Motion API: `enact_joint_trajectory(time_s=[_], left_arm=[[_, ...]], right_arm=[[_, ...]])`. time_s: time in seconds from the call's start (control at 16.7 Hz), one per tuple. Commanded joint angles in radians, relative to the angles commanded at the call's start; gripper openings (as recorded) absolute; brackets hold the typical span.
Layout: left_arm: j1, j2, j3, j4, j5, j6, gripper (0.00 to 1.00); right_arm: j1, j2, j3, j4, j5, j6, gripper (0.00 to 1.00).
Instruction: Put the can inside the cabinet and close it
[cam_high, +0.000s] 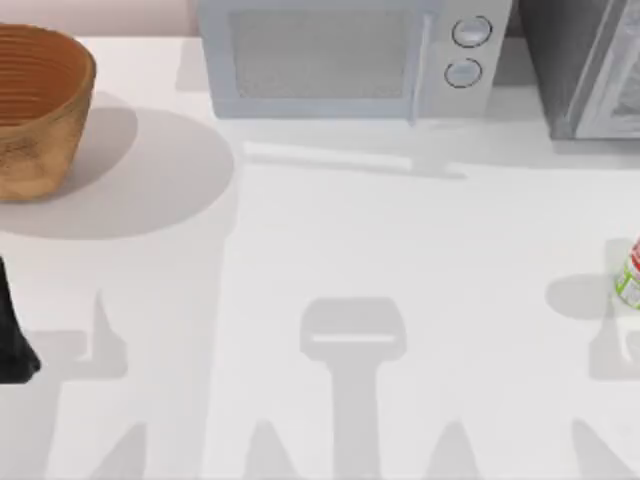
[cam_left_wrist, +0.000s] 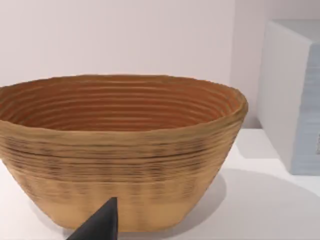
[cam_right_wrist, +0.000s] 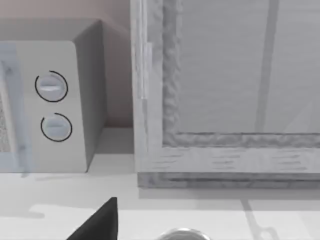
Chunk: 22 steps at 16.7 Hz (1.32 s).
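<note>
**Operator:** Risk first: the can (cam_high: 630, 272) stands at the far right edge of the table, well in front of the cabinet (cam_high: 585, 70) and on the cabinet's side of the microwave (cam_high: 340, 60). It is upright, tall for its base, and nothing has hold of it. A gripper coming in off-centre could tip it or nudge it off the table, I judge.

**Observer:** How do your fingers stand?

**Operator:** I cannot tell for either gripper. In the left wrist view one dark fingertip (cam_left_wrist: 102, 222) points at the basket (cam_left_wrist: 120, 150); in the right wrist view one fingertip (cam_right_wrist: 102, 220) points towards the cabinet's framed front. I see part of my left arm (cam_high: 12, 330) at the table's left edge, well left of the cabinet and in front of the basket.

**Observer:** Is the cabinet open?

**Operator:** It looks shut to me from the right wrist view: the front panel (cam_right_wrist: 225, 75) sits flat in its frame. That is my second worry. If I pick up the can before the door is opened, I may press it against the panel. The microwave stands just beside the cabinet, so a swinging door or elbow could catch it.
</note>
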Motion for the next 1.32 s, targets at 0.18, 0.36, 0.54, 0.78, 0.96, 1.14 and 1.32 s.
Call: enact_joint_trajectory(time_s=[0.18,0.36,0.54,0.78,0.96,1.14,1.32], left_arm=[[0.000,0.000,0.000,0.000,0.000,0.000,1.00],[0.000,0.000,0.000,0.000,0.000,0.000,1.00],[0.000,0.000,0.000,0.000,0.000,0.000,1.00],[0.000,0.000,0.000,0.000,0.000,0.000,1.00],[0.000,0.000,0.000,0.000,0.000,0.000,1.00],[0.000,0.000,0.000,0.000,0.000,0.000,1.00],[0.000,0.000,0.000,0.000,0.000,0.000,1.00]], right_arm=[[0.002,0.010,0.000,0.010,0.000,0.001,1.00],[0.014,0.104,0.003,0.101,0.002,0.006,1.00],[0.028,0.293,0.006,0.271,0.012,0.014,1.00],[0.044,0.656,0.008,0.574,0.040,0.024,1.00],[0.055,0.970,0.009,0.828,0.065,0.030,1.00],[0.067,1.285,0.011,1.082,0.089,0.036,1.00],[0.080,1.569,0.014,1.312,0.108,0.040,1.00]])
